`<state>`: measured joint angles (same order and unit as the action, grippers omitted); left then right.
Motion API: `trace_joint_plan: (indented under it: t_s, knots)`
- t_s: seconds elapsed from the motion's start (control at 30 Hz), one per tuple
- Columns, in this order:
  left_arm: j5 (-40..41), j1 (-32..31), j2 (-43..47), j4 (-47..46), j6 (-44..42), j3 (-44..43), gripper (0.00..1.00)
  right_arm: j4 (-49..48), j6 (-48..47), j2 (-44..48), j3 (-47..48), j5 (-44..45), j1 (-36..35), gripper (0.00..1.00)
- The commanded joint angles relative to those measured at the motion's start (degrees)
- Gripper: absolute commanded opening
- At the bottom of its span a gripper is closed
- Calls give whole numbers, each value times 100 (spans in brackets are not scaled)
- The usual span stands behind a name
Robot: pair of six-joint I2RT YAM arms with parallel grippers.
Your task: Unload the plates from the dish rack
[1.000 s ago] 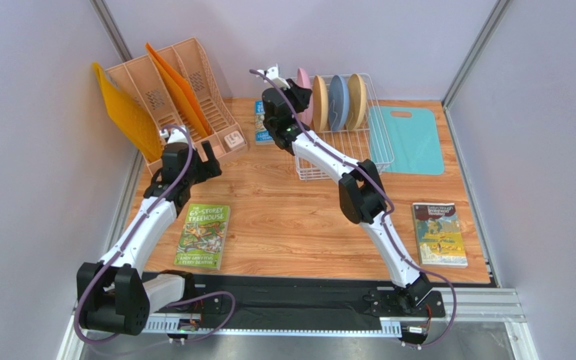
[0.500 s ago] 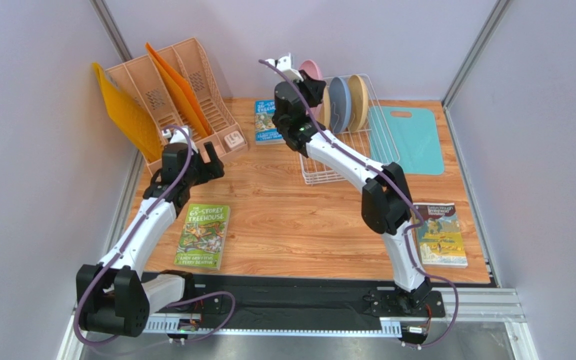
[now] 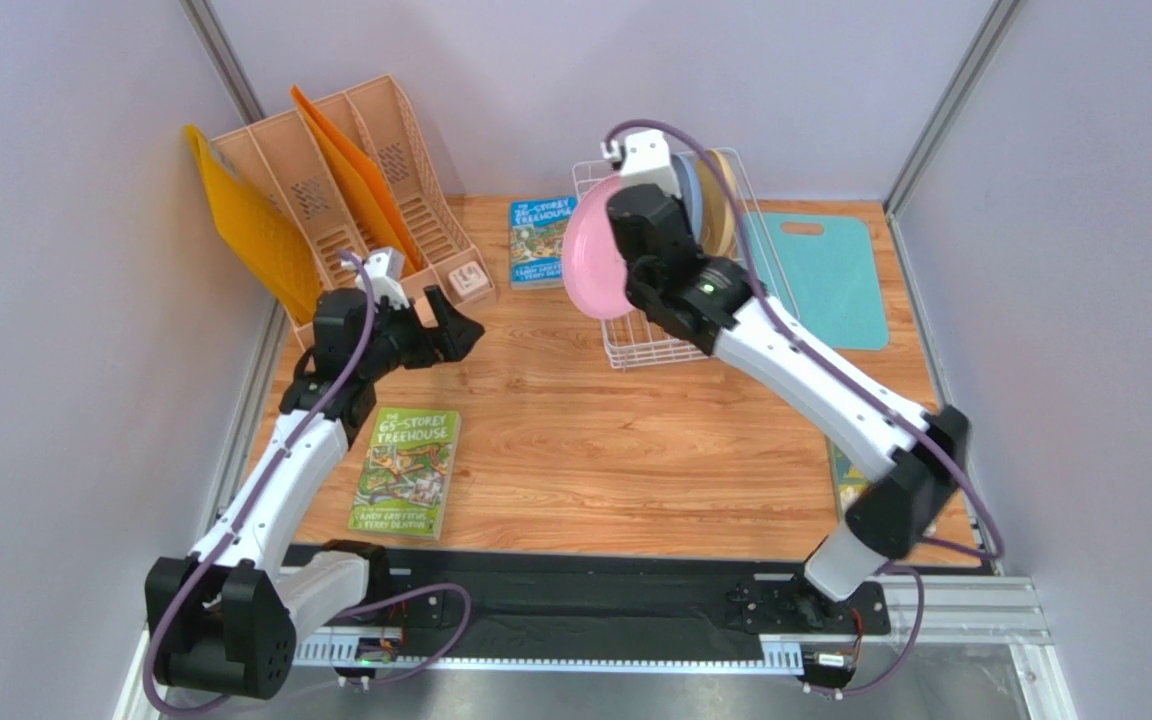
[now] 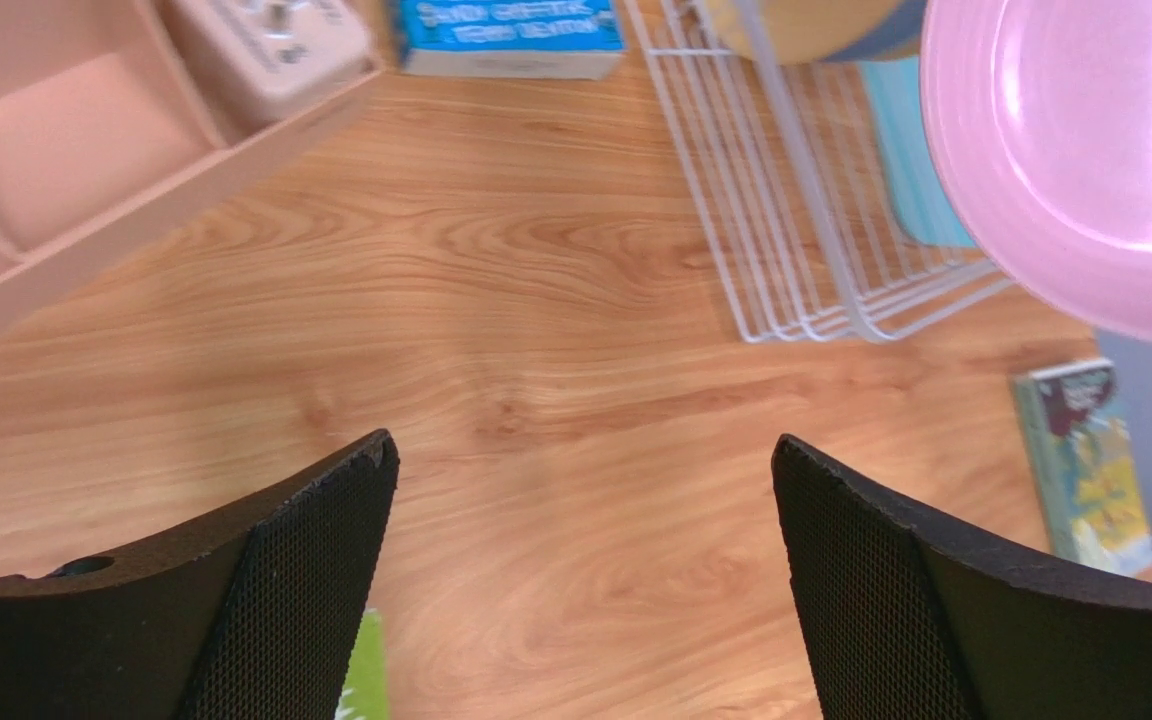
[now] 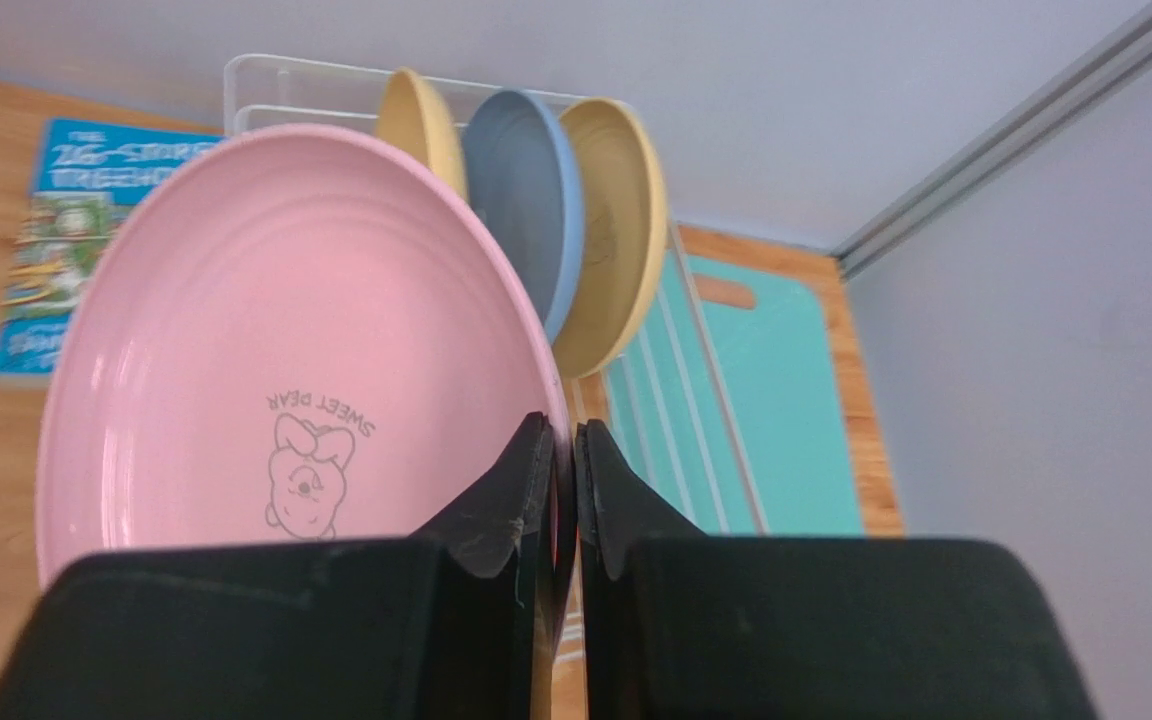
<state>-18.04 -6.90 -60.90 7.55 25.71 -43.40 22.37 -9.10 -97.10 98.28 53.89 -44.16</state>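
The right gripper (image 5: 552, 438) is clamped nearly shut on the rim of the pink plate (image 5: 282, 345), holding it on edge in the air at the left side of the white wire dish rack (image 3: 657, 351). In the far part of the rack a tan-yellow plate (image 5: 417, 120), a blue plate (image 5: 530, 195) and a second tan-yellow plate (image 5: 620, 225) stand upright side by side. The left gripper (image 4: 582, 450) hangs over the wooden table (image 4: 537, 345) left of the rack, near the peach file organiser (image 3: 372, 165), jaws spread wide and holding nothing.
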Motion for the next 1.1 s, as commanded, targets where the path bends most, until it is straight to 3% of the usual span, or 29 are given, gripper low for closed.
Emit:
trace_joint_plan:
  t_s: [0.0,0.17,0.27,0.73,0.97,1.0,1.03,1.07]
  knots:
    - [-1236,-110,377,-1068,460,374,99,1708,2102,1508,-721,-1502,-136,0]
    - [-1202,-469,746,-1335,549,595,99,1824,2703,2615,-1802,-2599,-321,0]
    - [-1123,-698,887,-1458,601,648,99,1832,2984,2950,-2251,-2760,-461,0]
    - [-657,-1472,1107,-1283,680,859,98,1235,3283,3382,-2964,-3270,-646,0]
    - [-665,-1622,1002,-1405,891,1201,86,875,3336,3373,-3201,-3358,-646,0]
    - [-674,-1639,1019,-1449,970,1245,82,813,3336,3364,-3236,-3359,-646,0]
    - [-709,-1674,1019,-1476,1005,1272,69,795,3327,3364,-3271,-3332,-646,0]
    - [-709,-1701,1019,-1458,1032,1307,63,769,3319,3373,-3297,-3245,-646,0]
